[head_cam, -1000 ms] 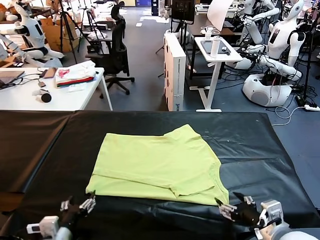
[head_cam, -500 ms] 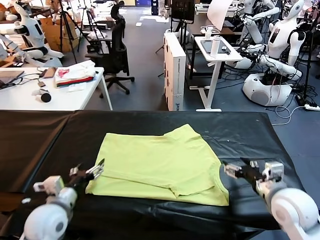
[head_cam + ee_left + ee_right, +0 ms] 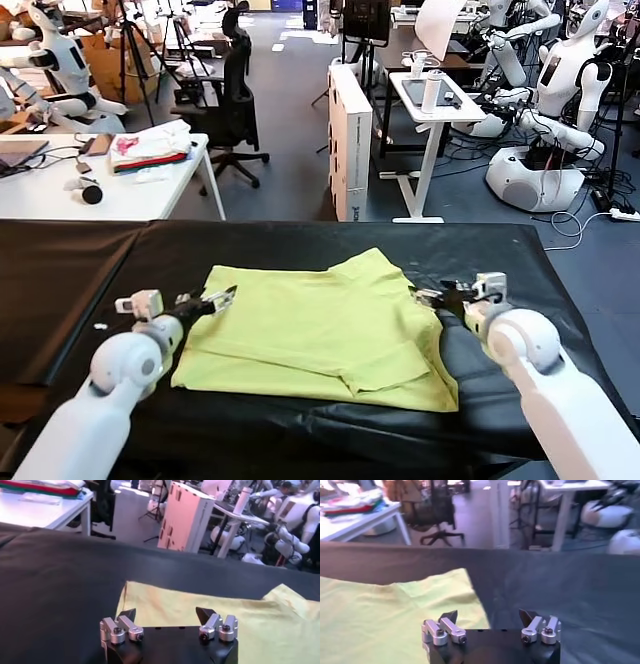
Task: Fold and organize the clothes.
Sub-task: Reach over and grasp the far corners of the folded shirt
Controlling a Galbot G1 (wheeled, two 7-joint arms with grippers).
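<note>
On black table (image 3: 520,260), T-shirt (image 3: 320,335) lying centred, partly folded, bottom and side layers doubled over. Left gripper (image 3: 222,296) and right gripper (image 3: 428,295) at its edges, spread, empty. More folds likely left.

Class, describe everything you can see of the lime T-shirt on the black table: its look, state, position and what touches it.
The lime T-shirt is plain yellow-green, thin and cotton-like. It lies flat and partly folded on the black-covered table, layered edges along its near side and one sleeve pointing toward the far edge. The left claw hangs open at its left edge, the right claw open at its right edge; neither touches the cloth.
</note>
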